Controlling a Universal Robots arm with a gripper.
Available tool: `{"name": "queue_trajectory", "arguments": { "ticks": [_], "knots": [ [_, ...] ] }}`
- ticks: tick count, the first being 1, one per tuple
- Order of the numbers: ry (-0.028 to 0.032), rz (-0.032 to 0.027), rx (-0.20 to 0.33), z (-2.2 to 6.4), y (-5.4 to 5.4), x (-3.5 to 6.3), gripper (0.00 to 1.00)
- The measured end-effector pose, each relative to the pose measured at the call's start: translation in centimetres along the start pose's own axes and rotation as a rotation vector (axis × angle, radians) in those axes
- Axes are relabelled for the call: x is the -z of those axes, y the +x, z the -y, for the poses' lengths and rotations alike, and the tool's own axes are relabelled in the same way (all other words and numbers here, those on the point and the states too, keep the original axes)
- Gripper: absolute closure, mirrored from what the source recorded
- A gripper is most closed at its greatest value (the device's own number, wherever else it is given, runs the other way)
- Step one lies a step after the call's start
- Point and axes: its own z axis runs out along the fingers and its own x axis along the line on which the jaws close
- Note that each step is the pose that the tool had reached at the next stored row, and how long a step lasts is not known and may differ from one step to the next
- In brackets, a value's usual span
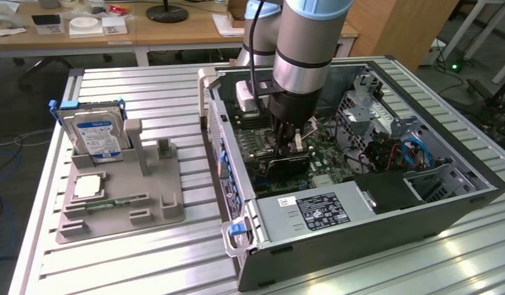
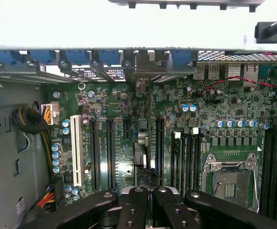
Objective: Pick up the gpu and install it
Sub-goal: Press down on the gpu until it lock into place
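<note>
1. The gpu (image 1: 286, 165) stands on edge inside the open computer case (image 1: 449, 212), directly under the gripper (image 1: 286, 142), its lower edge down at the motherboard (image 1: 322, 161).
2. In the wrist view the gpu (image 2: 139, 155) appears edge-on as a thin dark strip running straight away from the fingertips, lined up with the expansion slots.
3. The gripper's fingers are drawn narrow and pinch the card's top edge; in the wrist view the gripper (image 2: 148, 192) has its black linkage arms folded close together.
4. The arm comes straight down into the case from above.
5. Beside the card on one side lie the long black slots and a white slot (image 2: 75, 149); on the other side sit the memory slots and the empty CPU socket (image 2: 230, 182).
6. Beyond the card, at the case's rear wall, is a row of blue slot clips (image 2: 100, 56).
7. Near the gripper, toward the front of the exterior view, is the grey power supply (image 1: 314, 212) with a black label.
8. Well apart from the gripper, to the exterior view's left, a grey parts holder (image 1: 125, 196) rests on the slatted aluminium table (image 1: 162, 92).
9. The holder carries an upright hard drive (image 1: 95, 135) with a blue-and-white label, a flat square chip (image 1: 88, 186) and a narrow green memory stick (image 1: 117, 203).
</note>
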Motion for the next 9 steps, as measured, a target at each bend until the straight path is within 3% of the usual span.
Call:
{"name": "queue_trajectory", "arguments": {
  "ticks": [9],
  "knots": [
    [0.0017, -0.0002, 0.0, -0.33, 0.01, 0.02, 0.9]
  ]
}}
